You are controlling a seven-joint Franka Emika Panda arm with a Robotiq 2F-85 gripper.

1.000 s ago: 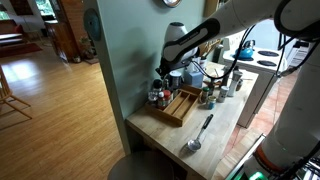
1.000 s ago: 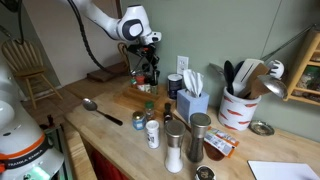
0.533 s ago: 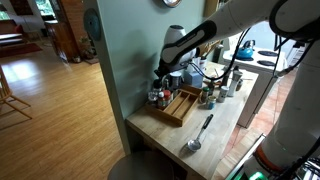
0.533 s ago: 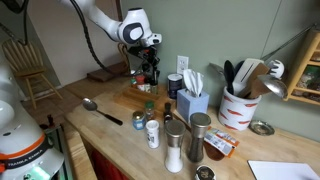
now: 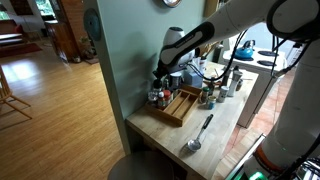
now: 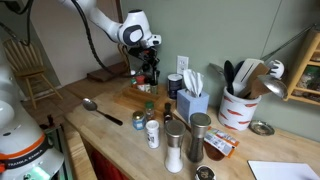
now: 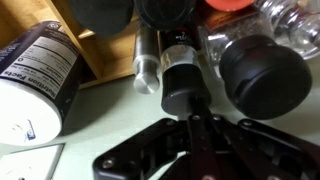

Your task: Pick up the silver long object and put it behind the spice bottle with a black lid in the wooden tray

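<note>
The silver long object, a metal spoon (image 5: pixel 200 132), lies on the wooden counter in front of the wooden tray (image 5: pixel 181 106); it also shows in an exterior view (image 6: pixel 100 110), well apart from the gripper. My gripper (image 5: pixel 160 86) hangs low over the spice bottles (image 5: pixel 157 97) at the tray's far end, near the wall, and shows there too in an exterior view (image 6: pixel 150 70). In the wrist view the gripper (image 7: pixel 190 120) looks shut, its tips right by a small black-capped bottle (image 7: pixel 180 85). A larger black lid (image 7: pixel 262 65) lies beside it. The tray's edge (image 7: pixel 95 45) shows behind.
A white labelled bottle (image 7: pixel 40 75) stands at the left of the wrist view. Salt and pepper shakers (image 6: pixel 175 140), a blue box (image 6: pixel 190 103) and a utensil crock (image 6: pixel 238 108) crowd the counter. The green wall is close behind the tray.
</note>
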